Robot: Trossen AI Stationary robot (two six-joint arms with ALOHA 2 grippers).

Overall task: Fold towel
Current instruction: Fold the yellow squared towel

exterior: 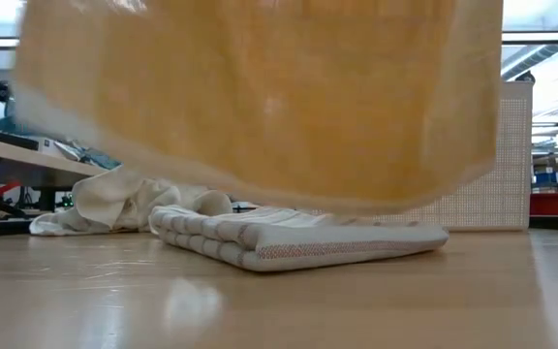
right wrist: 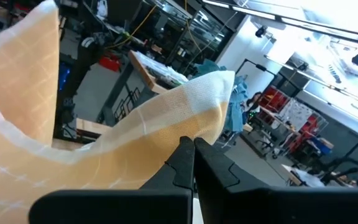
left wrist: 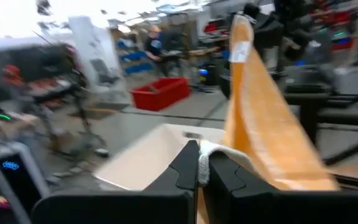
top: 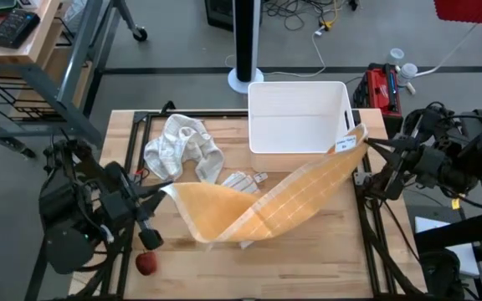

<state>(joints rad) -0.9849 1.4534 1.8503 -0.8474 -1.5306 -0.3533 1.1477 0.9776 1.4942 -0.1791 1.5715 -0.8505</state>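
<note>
An orange towel [top: 266, 205] with thin pale lines is stretched in the air between my two grippers and sags in the middle. In the low view its lower edge [exterior: 289, 199] hangs above the tabletop. My left gripper [top: 162, 191] is shut on the towel's left end, over the table's left side. My right gripper [top: 363, 140] is shut on its right end, near the right edge. A folded white towel [exterior: 298, 240] lies flat on the table behind the orange one. My left gripper pinches a corner of the orange towel at its pale hem [left wrist: 205, 151] between its two fingers, which come in level from the table's left side. The towel runs away from the fingers in the air, lifted clear. My right gripper pinches the opposite corner [right wrist: 207, 93] between its two fingers, level from the table's right side. The cloth rises just past the fingertips, then falls away in a slack curve toward the other arm.
A crumpled white cloth [top: 182, 150] lies at the far left of the table. A white bin [top: 299, 117] stands at the far edge. A small red ball [top: 146, 263] sits near the front left. People and workshop shelves show beyond the table.
</note>
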